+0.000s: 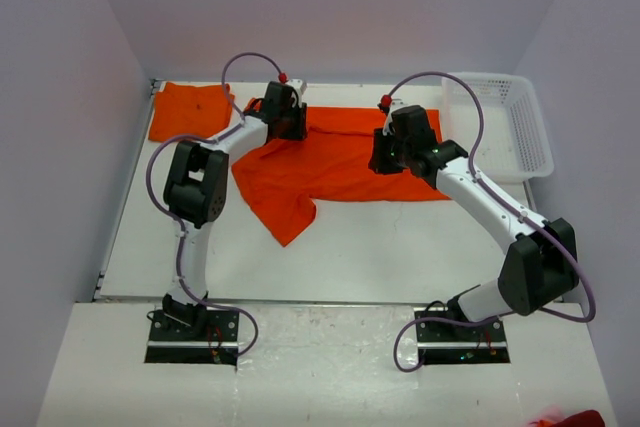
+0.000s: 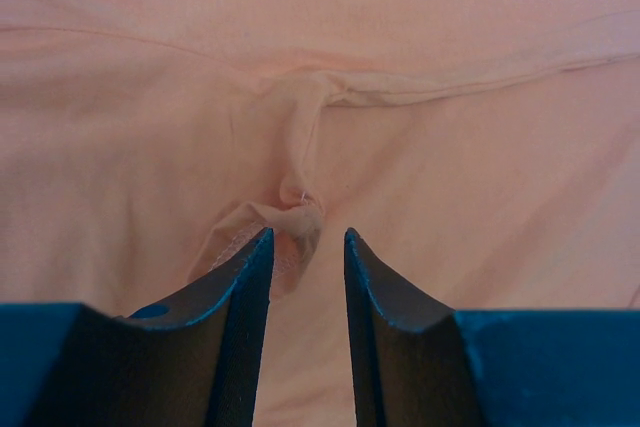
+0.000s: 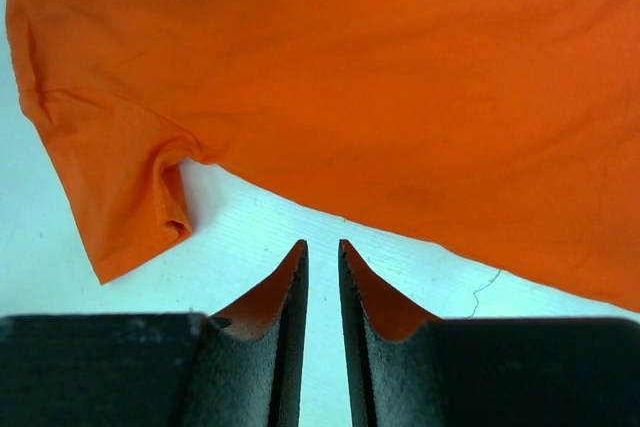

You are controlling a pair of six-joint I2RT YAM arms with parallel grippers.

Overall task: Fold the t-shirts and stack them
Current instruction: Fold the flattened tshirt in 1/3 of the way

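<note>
T-shirts of bright orange cloth were two on the white table (image 1: 400, 247). The spread shirt (image 1: 350, 162) lay open and a little wrinkled in the middle of the tabletop, closer to the far edge, with one pointed part reaching toward the near edge. The folded shirt (image 1: 188, 110) lay as a small flat packet in the far left corner, apart from the spread one. A white plastic basket (image 1: 537, 132) stood in the far right corner.

The left gripper (image 1: 287, 122) was down on the far side of the spread shirt. In the left wrist view the cloth (image 2: 450, 147) looked pale and washed out, and the left gripper (image 2: 307, 237) had its jaws part open and empty by a small bunch of this cloth, which was gathered into a ridge beside the left tip.

The right gripper (image 1: 385, 157) was at the right part of the same shirt. In the right wrist view its tips (image 3: 322, 245) were over bare table just beside the edge of the shirt (image 3: 400, 97), with a sleeve (image 3: 120, 197) to the left. Its jaws were almost together, with only a thin slit, and held nothing.
</note>
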